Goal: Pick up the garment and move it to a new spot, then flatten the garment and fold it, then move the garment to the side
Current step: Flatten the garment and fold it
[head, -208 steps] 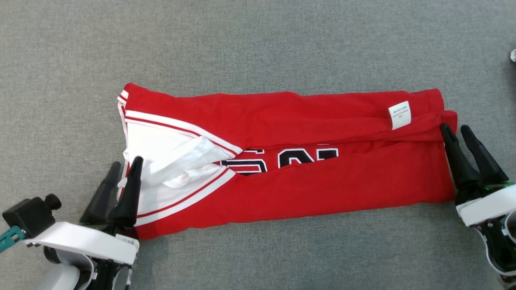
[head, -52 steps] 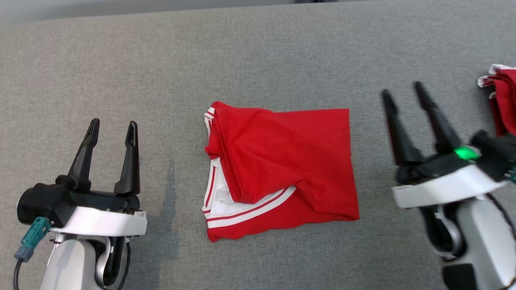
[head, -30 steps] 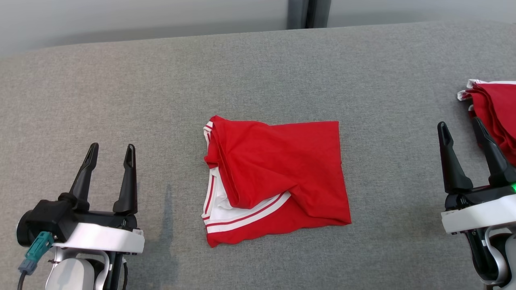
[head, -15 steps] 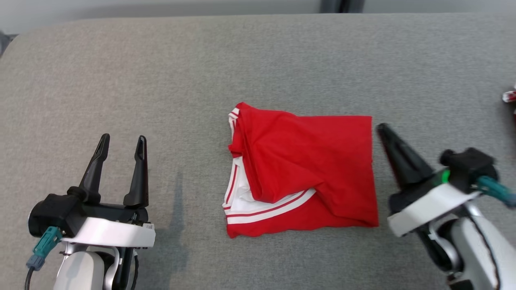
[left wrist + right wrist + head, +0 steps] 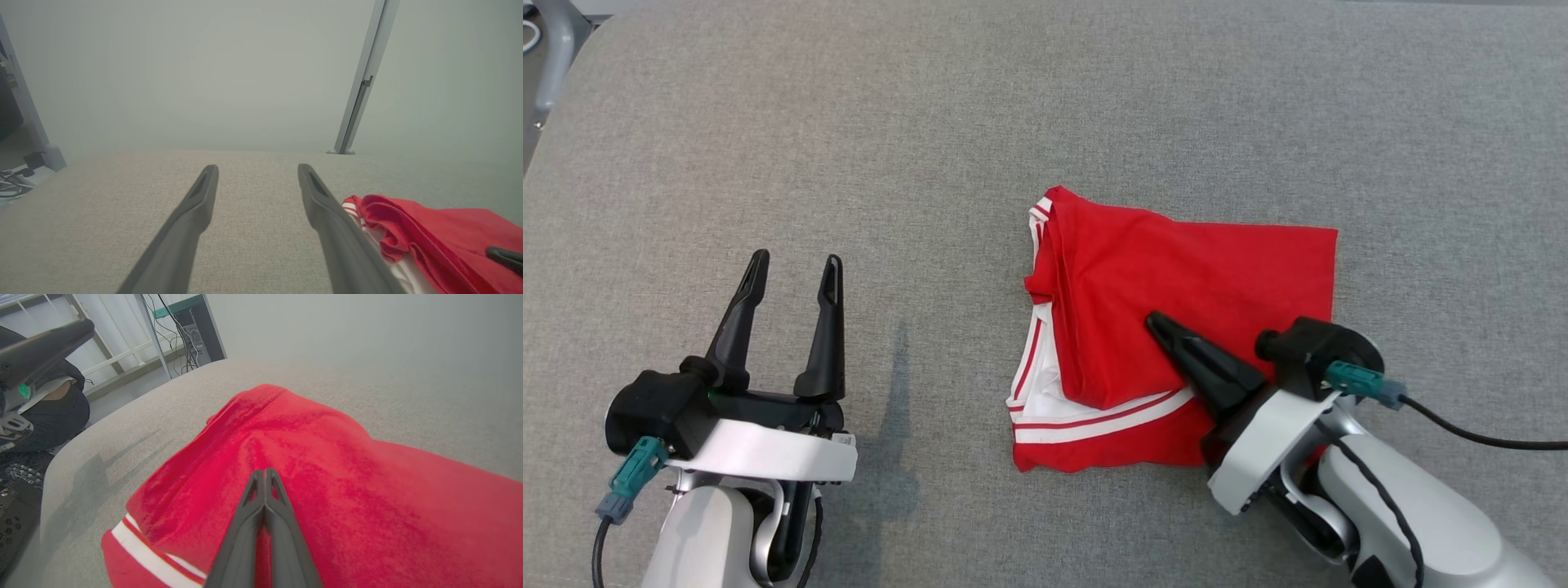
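The folded red garment (image 5: 1176, 327), with white and red striped trim at its left side, lies on the grey padded table (image 5: 931, 122), right of centre. My right gripper (image 5: 1156, 321) is shut with nothing between its fingers and reaches in from the lower right over the garment's middle. In the right wrist view its fingertips (image 5: 264, 472) sit just above the red cloth (image 5: 335, 469); I cannot tell if they touch it. My left gripper (image 5: 792, 265) is open and empty over bare table, well left of the garment (image 5: 429, 232), fingers (image 5: 204, 192) spread.
The table's rounded left corner is at the upper left, with a grey metal frame (image 5: 547, 49) beyond it. A grey post (image 5: 359, 94) stands behind the far edge. Cables and a desk (image 5: 188, 326) lie past the table's end.
My right gripper has shut and swung left from beside the garment to over its middle. The head camera has shifted, so the garment sits further right. The left gripper stays open.
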Robot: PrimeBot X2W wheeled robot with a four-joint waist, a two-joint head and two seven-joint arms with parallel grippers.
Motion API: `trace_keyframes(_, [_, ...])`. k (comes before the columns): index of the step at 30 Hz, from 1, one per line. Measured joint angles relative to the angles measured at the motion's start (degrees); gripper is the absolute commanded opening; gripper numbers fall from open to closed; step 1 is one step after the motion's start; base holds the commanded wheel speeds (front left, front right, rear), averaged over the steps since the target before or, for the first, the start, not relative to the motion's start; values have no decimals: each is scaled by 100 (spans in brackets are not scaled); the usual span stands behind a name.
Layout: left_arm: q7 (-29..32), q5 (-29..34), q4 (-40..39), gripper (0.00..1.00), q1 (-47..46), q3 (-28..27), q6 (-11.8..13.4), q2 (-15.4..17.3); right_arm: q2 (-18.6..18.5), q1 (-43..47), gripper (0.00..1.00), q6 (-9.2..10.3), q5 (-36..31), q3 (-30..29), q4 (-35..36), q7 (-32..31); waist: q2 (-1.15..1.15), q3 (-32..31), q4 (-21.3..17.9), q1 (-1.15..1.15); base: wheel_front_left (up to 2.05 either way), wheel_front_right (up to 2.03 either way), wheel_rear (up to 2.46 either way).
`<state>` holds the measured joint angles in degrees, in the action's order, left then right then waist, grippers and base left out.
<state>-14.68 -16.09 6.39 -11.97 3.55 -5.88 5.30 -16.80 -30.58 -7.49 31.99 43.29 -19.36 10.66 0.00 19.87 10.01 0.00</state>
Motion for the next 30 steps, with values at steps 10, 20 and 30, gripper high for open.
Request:
trace_keyframes(10, [-15, -4, 129, 100, -69, -16, -20, -5, 229, -439, 0, 0, 651, 1159, -511, 213, 0, 23, -31, 0, 0, 0, 0])
trace_keyframes(20, [-20, -4, 120, 100, -135, -51, -68, -40, 475, -755, 0, 0, 820, 1243, -1192, 409, 0, 73, -5, 0, 0, 0, 0])
trace_keyframes(30, [-21, 19, 178, 100, -107, -88, -96, -69, 654, -630, 0, 7, 1154, 1646, -1333, 450, 0, -97, -61, 0, 0, 0, 0])
